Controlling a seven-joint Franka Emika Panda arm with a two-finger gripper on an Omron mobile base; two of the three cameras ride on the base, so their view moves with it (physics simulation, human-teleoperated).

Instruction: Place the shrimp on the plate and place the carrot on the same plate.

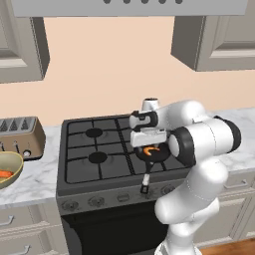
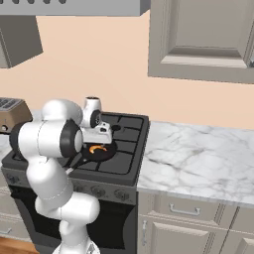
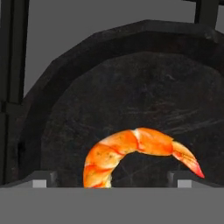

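The shrimp (image 3: 135, 153), a curved orange crescent, lies in a black long-handled frying pan (image 1: 160, 156) on the stove's front right burner. It is also seen as an orange speck at the shrimp (image 1: 151, 149) (image 2: 97, 148). My gripper (image 3: 111, 181) hangs just above it, pointing down, open, with one fingertip on each side of the shrimp and nothing held. The hand sits over the pan, gripper (image 1: 150, 145) (image 2: 99, 142). The carrot (image 1: 5, 174) lies in a yellowish-green bowl (image 1: 14, 164) at the far left. The plate is out of view.
The pan's handle (image 1: 146, 182) points toward the stove's front edge. A toaster (image 1: 20, 137) stands on the marble counter left of the stove (image 1: 94, 149). A stretch of marble counter (image 2: 198, 158) lies right of the stove, with cabinets above.
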